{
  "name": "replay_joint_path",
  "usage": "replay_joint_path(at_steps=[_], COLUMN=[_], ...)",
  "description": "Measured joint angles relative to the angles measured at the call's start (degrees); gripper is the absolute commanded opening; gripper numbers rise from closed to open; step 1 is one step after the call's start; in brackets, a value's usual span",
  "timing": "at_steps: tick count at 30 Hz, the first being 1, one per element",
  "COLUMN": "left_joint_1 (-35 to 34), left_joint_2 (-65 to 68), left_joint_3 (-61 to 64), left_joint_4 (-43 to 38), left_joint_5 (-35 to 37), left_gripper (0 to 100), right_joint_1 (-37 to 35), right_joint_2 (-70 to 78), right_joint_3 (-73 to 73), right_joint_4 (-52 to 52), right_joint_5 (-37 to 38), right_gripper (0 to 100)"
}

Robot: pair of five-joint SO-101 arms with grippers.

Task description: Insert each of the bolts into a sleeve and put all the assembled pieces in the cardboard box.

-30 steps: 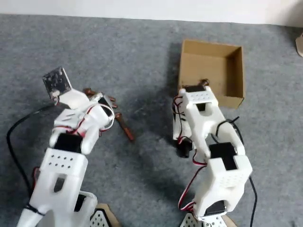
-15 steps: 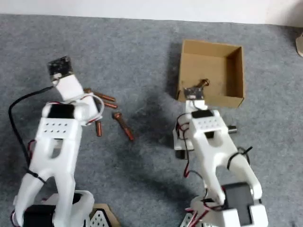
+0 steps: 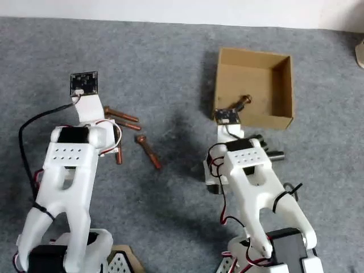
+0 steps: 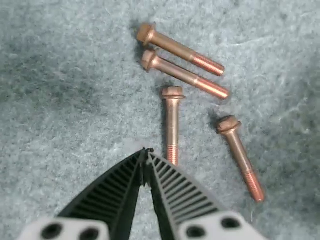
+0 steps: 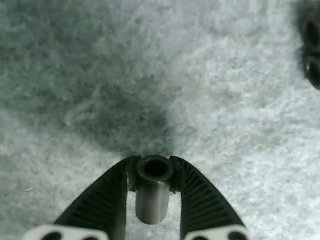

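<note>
Several copper bolts (image 4: 171, 122) lie loose on the grey carpet, just ahead of my left gripper (image 4: 146, 152), which is shut with nothing in it. The high view has these bolts (image 3: 149, 152) beside the left arm (image 3: 71, 153). My right gripper (image 5: 152, 162) is shut on a dark grey sleeve (image 5: 152, 192), held just above the carpet with its bore facing outward. The cardboard box (image 3: 282, 79) stands at the back right with one bolt-and-sleeve piece (image 3: 242, 104) inside. The right arm (image 3: 250, 170) sits just in front of the box.
More dark sleeves (image 3: 272, 152) lie on the carpet to the right of the right arm, near the box's front wall; their ends (image 5: 312, 55) edge into the right wrist view. Open carpet lies between the two arms.
The left arm has straightened and its wrist has swung back and to the left, uncovering the bolts. The right arm is still at the box's front.
</note>
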Motion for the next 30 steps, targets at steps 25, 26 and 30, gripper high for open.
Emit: replay_joint_path(at_steps=[25,26,30], left_joint_1=[0.7,0.7,0.7], left_joint_2=[22.8,22.8,22.9], left_joint_3=[-15.8,-15.3,-13.1], left_joint_4=[6.5,5.3,0.5], left_joint_5=[-4.0,-4.3,-4.3], left_gripper=[17,17,17], right_joint_1=[-2.2,-2.3,-2.3], right_joint_2=[0.0,0.0,0.0], right_joint_3=[0.4,0.4,0.4], right_joint_4=[0.0,0.0,0.0], right_joint_5=[0.2,0.2,0.2], right_gripper=[0.5,0.5,0.5])
